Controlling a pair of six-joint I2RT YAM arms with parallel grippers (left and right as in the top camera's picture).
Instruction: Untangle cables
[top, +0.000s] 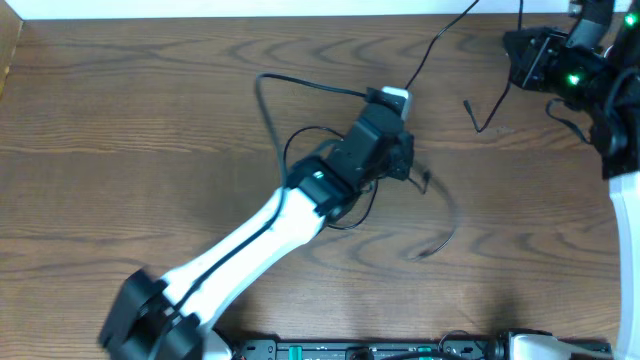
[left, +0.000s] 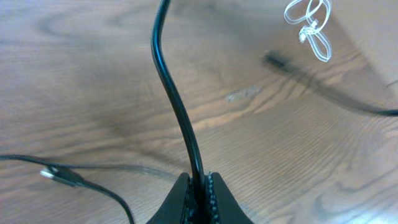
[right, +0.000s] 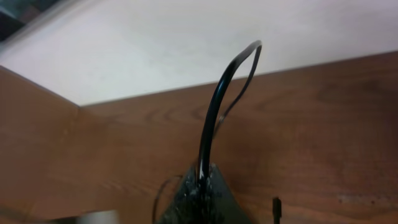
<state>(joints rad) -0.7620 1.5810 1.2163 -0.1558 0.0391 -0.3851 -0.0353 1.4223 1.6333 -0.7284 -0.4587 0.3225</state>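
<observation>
The black cable (left: 177, 106) lies in loose loops on the middle of the bench (top: 150, 150) and runs off toward the far right. The white cable (left: 306, 31) sits apart as a small coil, seen only from the left wrist at the far edge.

The left end effector (left: 200, 186) is pressed together on the black cable, which rises straight out of its tips. The right end effector (right: 200, 177), at the far right, pinches a black cord the same way.

With both holds made, the step in hand looks like drawing the black cable out of its loops. The next move likely calls for a slow pull apart, watching that no loop tightens into a knot.

The left arm covers the loops beneath it in the overhead view. I cannot tell whether both end effectors hold one cord. A loose plug (top: 468, 103) lies near the right arm; whose end it is stays unclear.
</observation>
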